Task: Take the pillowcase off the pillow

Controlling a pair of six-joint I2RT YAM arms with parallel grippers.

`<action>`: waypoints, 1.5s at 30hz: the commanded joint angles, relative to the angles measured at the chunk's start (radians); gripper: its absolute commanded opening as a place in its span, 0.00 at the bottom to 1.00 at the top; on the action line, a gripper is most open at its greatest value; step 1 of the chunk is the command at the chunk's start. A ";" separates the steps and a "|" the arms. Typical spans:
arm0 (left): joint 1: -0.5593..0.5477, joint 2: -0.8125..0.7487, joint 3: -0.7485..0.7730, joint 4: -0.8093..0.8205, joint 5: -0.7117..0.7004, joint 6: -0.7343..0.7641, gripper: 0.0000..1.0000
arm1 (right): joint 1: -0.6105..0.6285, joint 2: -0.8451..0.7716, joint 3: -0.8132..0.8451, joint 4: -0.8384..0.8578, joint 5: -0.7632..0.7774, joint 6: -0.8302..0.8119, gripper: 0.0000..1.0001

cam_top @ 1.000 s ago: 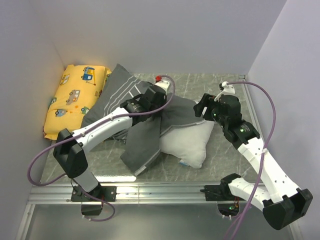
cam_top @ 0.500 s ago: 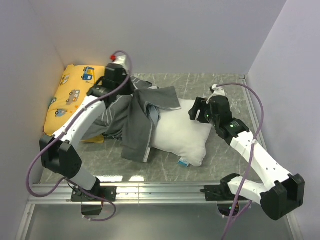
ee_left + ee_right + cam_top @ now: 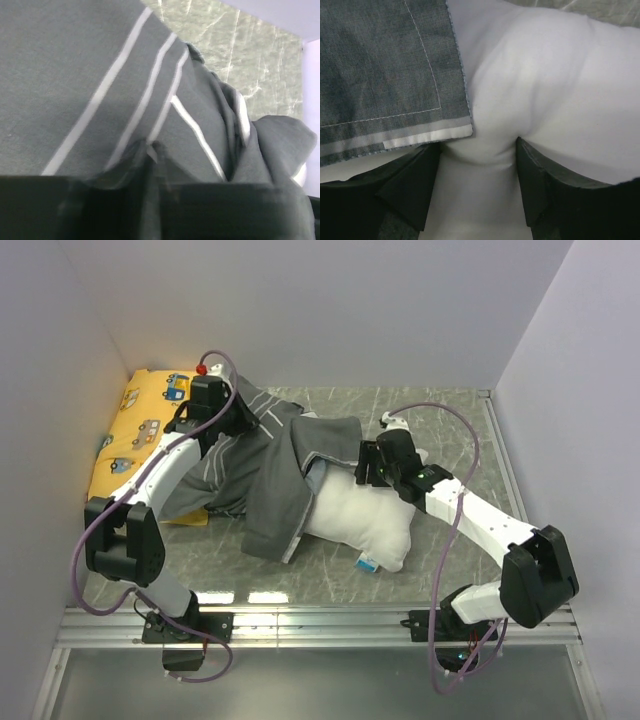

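One white pillow [image 3: 365, 525] lies nearest on the table [image 3: 450, 420], its left end covered by the single striped grey pillowcase [image 3: 270, 475]. The right gripper [image 3: 477, 165] is closing on the pillow's far edge. Farther left, the left gripper [image 3: 150, 155] clamps bunched pillowcase fabric beside one yellow cushion [image 3: 135, 435].

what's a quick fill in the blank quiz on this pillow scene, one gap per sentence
1. The thin stripes on the pillowcase are ____.
2. The left gripper is shut on the ____.
3. The right gripper is closing on the plump white ____.
4. The cushion in the far left corner is ____ with cartoon cars.

Missing words: white; pillowcase; pillow; yellow
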 commanded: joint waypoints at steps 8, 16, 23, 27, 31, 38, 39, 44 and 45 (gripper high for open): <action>-0.055 -0.164 0.025 0.020 0.131 0.093 0.89 | -0.019 -0.014 0.009 -0.004 -0.001 0.025 0.18; -0.297 -0.232 -0.054 -0.045 0.039 0.193 0.99 | -0.018 -0.028 0.054 -0.021 0.016 0.032 0.02; -0.357 -0.112 -0.027 -0.118 -0.137 0.193 0.57 | -0.019 -0.033 0.126 -0.075 0.051 0.023 0.02; -0.302 -0.063 0.047 -0.169 -0.335 0.159 0.01 | -0.060 -0.048 0.155 -0.110 0.078 0.014 0.00; -0.127 -0.089 0.047 -0.147 -0.320 0.110 0.00 | -0.172 -0.086 0.151 -0.139 0.068 0.014 0.00; 0.149 -0.169 -0.010 -0.091 -0.233 0.046 0.00 | -0.367 -0.172 0.149 -0.185 0.048 0.006 0.00; 0.160 -0.167 -0.036 -0.082 -0.210 0.036 0.01 | -0.375 -0.174 0.152 -0.187 0.045 0.009 0.00; 0.152 -0.152 -0.175 0.044 -0.004 -0.026 0.00 | -0.348 -0.165 0.141 -0.167 -0.014 0.011 0.14; 0.144 -0.152 -0.192 0.061 0.011 -0.034 0.00 | -0.331 -0.166 0.141 -0.167 0.006 0.008 0.23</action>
